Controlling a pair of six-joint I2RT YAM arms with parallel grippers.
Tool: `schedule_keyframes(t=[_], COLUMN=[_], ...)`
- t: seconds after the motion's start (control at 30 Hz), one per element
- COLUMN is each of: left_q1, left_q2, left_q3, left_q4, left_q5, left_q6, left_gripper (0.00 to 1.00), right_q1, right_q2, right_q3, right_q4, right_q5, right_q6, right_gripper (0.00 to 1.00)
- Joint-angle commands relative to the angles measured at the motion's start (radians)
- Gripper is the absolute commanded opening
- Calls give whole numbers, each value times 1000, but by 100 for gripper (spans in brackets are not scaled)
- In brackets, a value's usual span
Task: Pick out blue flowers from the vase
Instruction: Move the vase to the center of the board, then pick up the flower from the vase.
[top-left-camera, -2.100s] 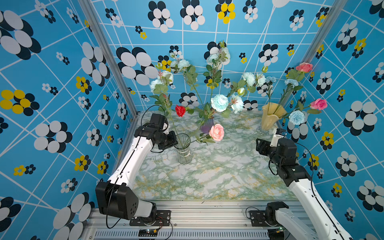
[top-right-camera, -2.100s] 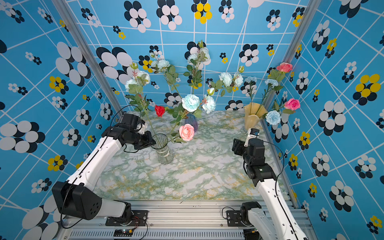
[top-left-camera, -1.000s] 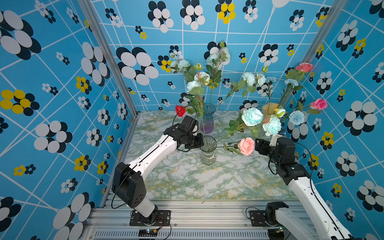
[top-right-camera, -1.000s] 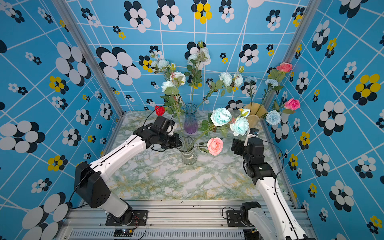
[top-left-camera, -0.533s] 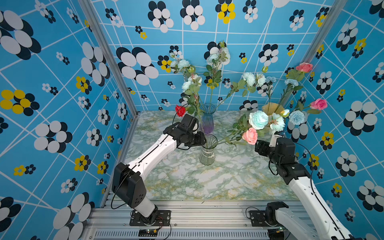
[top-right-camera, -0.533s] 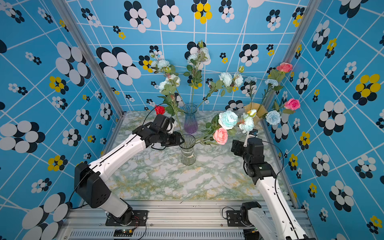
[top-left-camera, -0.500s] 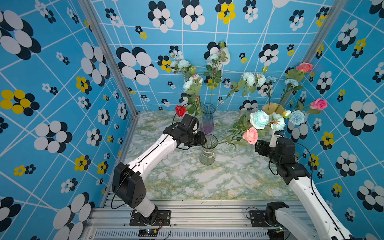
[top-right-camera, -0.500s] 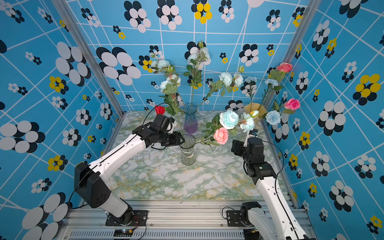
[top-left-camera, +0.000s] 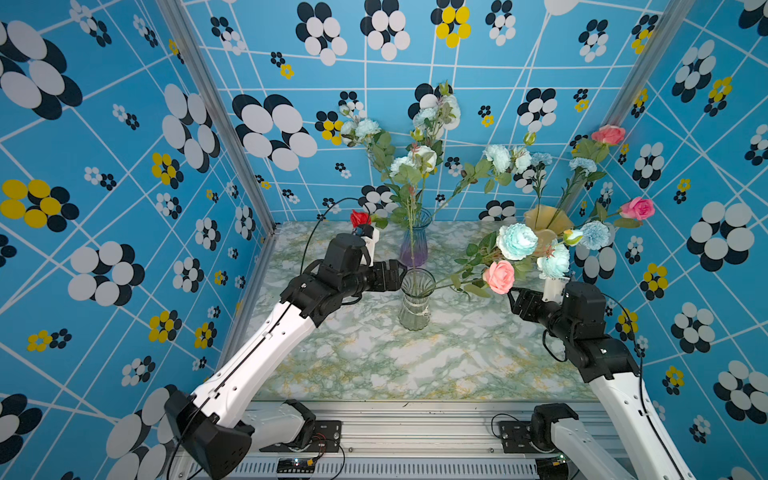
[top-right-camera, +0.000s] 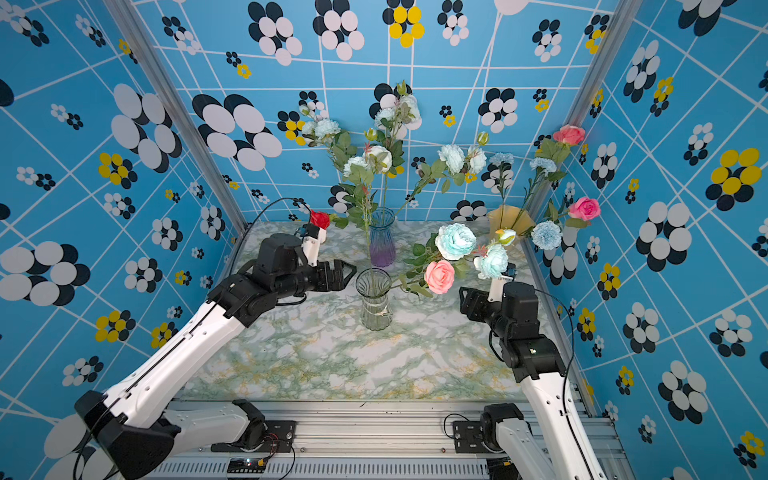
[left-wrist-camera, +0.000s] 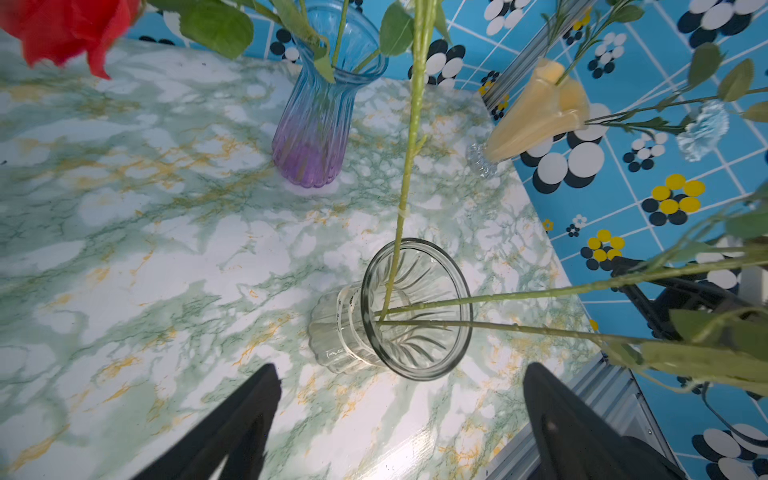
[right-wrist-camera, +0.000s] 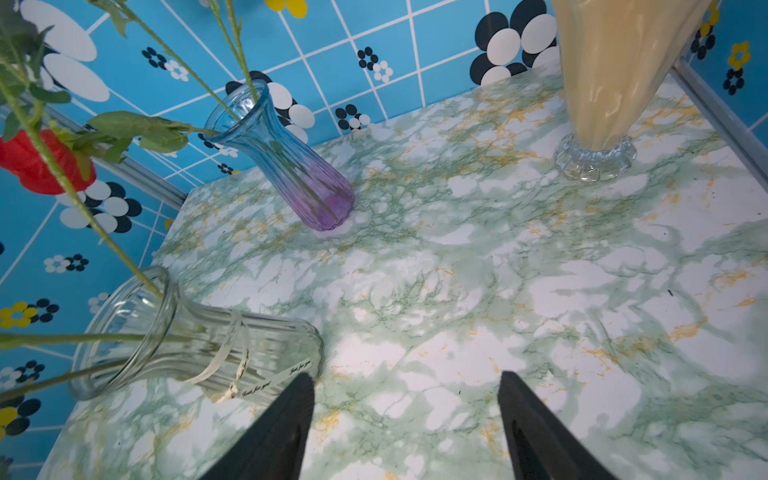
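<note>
Left wrist view | left gripper (left-wrist-camera: 402, 370) jaws now spread wide, clear vase (left-wrist-camera: 336, 328) just released, upright | right gripper (right-wrist-camera: 405, 374) jaws open, empty, near vase | blue flowers (top-left-camera: 516, 241) reachable next.

In the left wrist view the red fabric rose (left-wrist-camera: 62, 29) is blurred and cut by the corner. The long green stems (left-wrist-camera: 420, 50) rising from the clear ribbed glass vase (left-wrist-camera: 336, 328) leave the frame before any bloom shows. In the right wrist view the pale yellow fluted vase (right-wrist-camera: 615, 62) is cut off, its mouth unseen.
</note>
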Motion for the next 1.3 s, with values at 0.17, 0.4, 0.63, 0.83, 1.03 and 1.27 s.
schedule_keyframes(t=[0.17, 0.4, 0.63, 0.83, 1.03, 1.27], left_q1=[-8, -9, -9, -9, -9, -9], left_q2=[-162, -259, -406, -526, -620, -739], left_q3=[-267, -459, -635, -688, -730, -785], left_q4=[288, 438, 506, 429, 337, 270], left_q5=[39, 18, -76, -144, -181, -208], left_q6=[42, 33, 24, 45, 67, 67], left_gripper=[98, 100, 100, 100, 100, 100], right_q1=[10, 83, 455, 747, 922, 999], right_q2=[-234, -227, -101, -26, 144, 327], right_q3=[-81, -102, -46, -38, 113, 243], right_q4=[-63, -55, -23, 73, 61, 111], right_q5=[-206, -244, 26, 238, 358, 467], right_q6=[102, 84, -12, -55, -123, -161], right_gripper=[64, 63, 61, 57, 51, 57])
